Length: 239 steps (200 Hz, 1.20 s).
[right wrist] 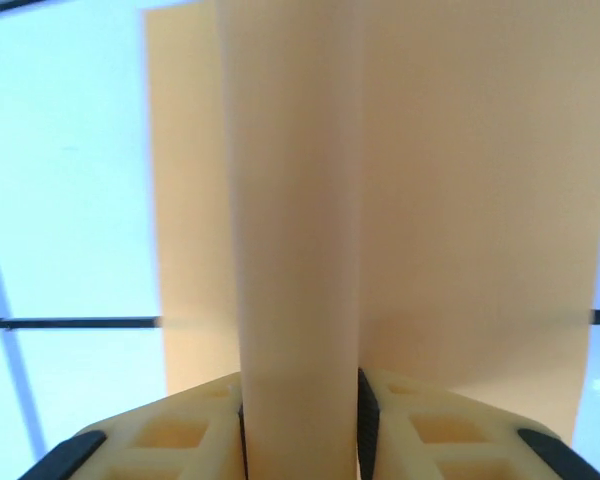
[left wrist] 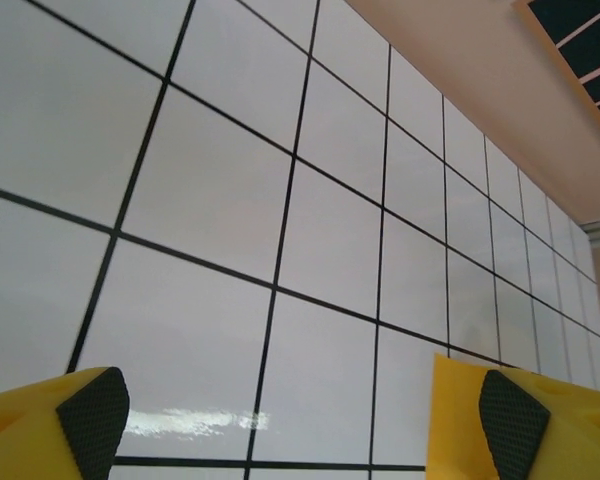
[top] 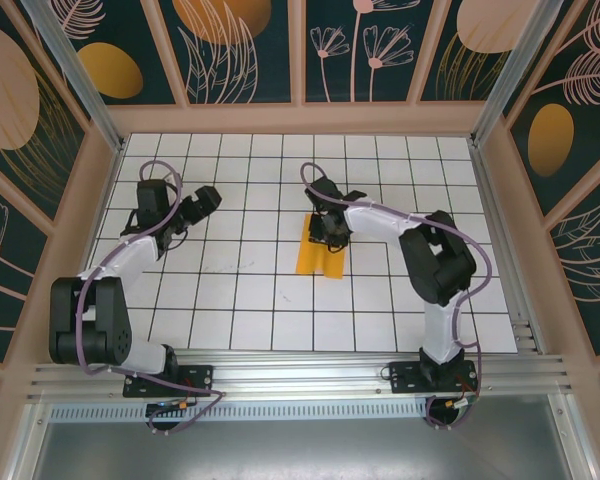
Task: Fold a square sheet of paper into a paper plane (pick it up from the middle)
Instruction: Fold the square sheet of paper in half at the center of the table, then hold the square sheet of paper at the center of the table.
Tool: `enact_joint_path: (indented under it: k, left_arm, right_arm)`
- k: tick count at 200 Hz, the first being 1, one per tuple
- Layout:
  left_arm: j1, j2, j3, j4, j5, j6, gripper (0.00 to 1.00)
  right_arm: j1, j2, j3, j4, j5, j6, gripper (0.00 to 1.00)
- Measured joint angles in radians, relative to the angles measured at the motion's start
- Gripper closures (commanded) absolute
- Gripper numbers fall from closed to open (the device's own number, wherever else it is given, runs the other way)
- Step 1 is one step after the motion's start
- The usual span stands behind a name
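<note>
Right jaws grip the raised centre ridge of the orange-yellow sheet of paper [top: 318, 258] [right wrist: 460, 200], lying mid-worktop [top: 240, 300]. Left jaws stand open, well apart. Good practice: pinch squarely on the crease and lift slowly, lest it tear.

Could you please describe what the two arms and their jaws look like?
The left arm and right arm each have black joint housings, white link covers and a purple cable looping alongside, on black bases. The jaws are yellow moulded plastic with dark textured pads; the right ones show recessed pockets.
</note>
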Motion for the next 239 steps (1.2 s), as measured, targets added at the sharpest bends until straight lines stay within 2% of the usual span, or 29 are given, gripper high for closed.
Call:
enact_joint_path:
  k: [23, 50, 95, 183, 239]
  left_arm:
    - [-0.024, 0.01, -0.019, 0.024, 0.027, -0.025, 0.19]
    - [-0.096, 0.032, -0.02, 0.063, 0.048, -0.051, 0.28]
    - [-0.211, 0.108, -0.02, 0.148, 0.086, -0.118, 0.45]
    - [-0.393, 0.294, 0.062, 0.231, 0.104, -0.178, 0.79]
    - [-0.46, 0.405, 0.113, 0.267, 0.13, -0.197, 0.89]
  right_arm:
    - [-0.01, -0.072, -0.048, 0.103, -0.093, 0.0, 0.71]
    - [-0.035, -0.143, -0.13, 0.257, -0.236, 0.001, 0.71]
    - [-0.079, -0.154, -0.235, 0.431, -0.412, 0.01, 0.71]
    - [-0.143, -0.087, -0.328, 0.528, -0.506, 0.011, 0.71]
    - [-0.156, -0.055, -0.338, 0.527, -0.523, 0.0, 0.71]
